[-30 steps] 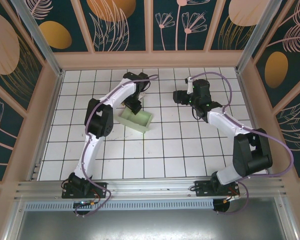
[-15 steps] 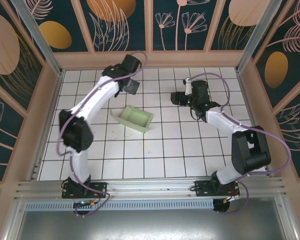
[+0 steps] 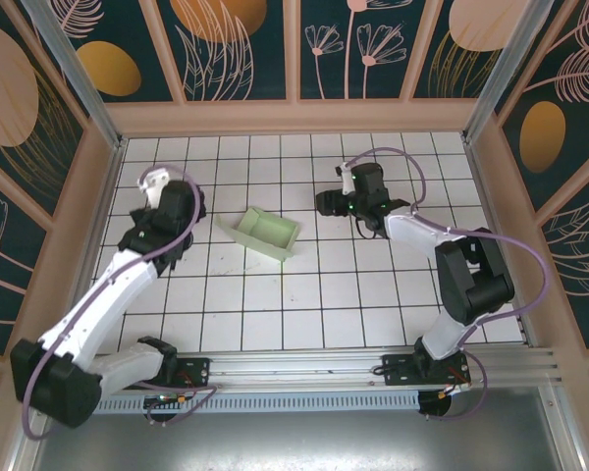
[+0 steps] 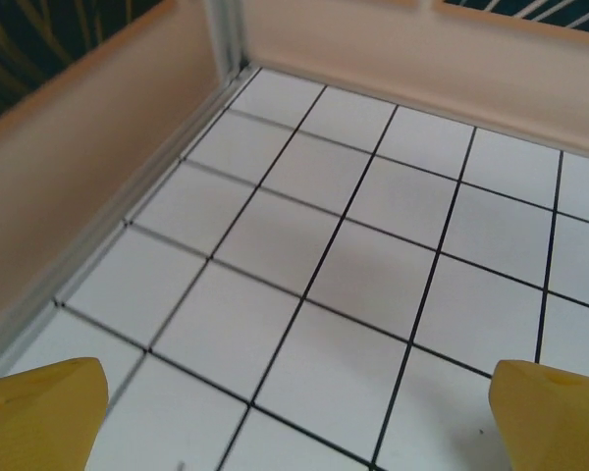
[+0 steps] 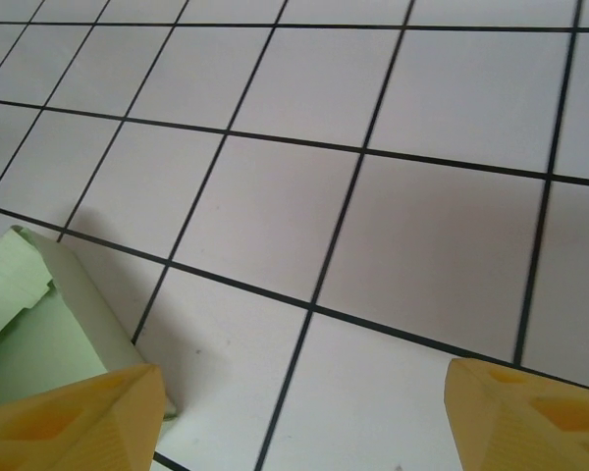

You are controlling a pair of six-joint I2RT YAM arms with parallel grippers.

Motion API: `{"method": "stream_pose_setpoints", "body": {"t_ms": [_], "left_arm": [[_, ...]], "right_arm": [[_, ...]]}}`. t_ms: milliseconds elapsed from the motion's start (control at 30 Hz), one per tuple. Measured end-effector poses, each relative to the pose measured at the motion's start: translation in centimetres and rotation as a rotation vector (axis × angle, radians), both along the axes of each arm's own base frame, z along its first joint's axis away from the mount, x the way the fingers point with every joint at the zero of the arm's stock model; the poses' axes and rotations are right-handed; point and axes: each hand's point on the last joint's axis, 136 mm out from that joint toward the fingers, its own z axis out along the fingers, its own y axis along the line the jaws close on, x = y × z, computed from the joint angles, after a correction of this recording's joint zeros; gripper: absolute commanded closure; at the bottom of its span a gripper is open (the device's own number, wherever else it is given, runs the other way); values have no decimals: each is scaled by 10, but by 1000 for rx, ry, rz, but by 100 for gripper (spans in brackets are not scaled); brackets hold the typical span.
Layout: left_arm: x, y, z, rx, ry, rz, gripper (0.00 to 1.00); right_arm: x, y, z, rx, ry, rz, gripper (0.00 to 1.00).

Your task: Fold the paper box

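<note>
The left pincer [image 4: 294, 420] stands released: its 2 yellow fingertips [image 4: 41, 412] sit at the bottom corners of the left wrist view, wide apart, with bare tiles between them. It hangs over the left side of the table [image 3: 304, 314], aimed at the far left corner where the pale side wall meets the back wall.

The right pincer [image 5: 304, 412] is also released, its 2 yellow fingertips [image 5: 74, 417] spread with empty tile between them. It hovers low over the middle of the far half of the table, pointing left.

Just past the right pincer's left fingertip lies a corner of the paper box [image 3: 265, 234], outside the gap between the fingertips. In the right wrist view I cannot tell whether the fingertip touches it. The box is pale green card, an open tray with raised walls. It rests at a slant on the white, black-lined tiles. It sits between the 2 pincers, near the right one and apart from the left one.
</note>
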Motion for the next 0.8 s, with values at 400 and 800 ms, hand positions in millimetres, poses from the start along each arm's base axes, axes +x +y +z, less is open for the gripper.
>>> {"method": "stream_pose_setpoints", "body": {"t_ms": [400,800], "left_arm": [[-56,-23,-166,-418,204,80,5],[30,-103,-176,-566,274,-110,8]], "right_arm": [[-2,10,-3,8,15,6,25],[-10,-11,-8,-9,14,-48,25]]}}
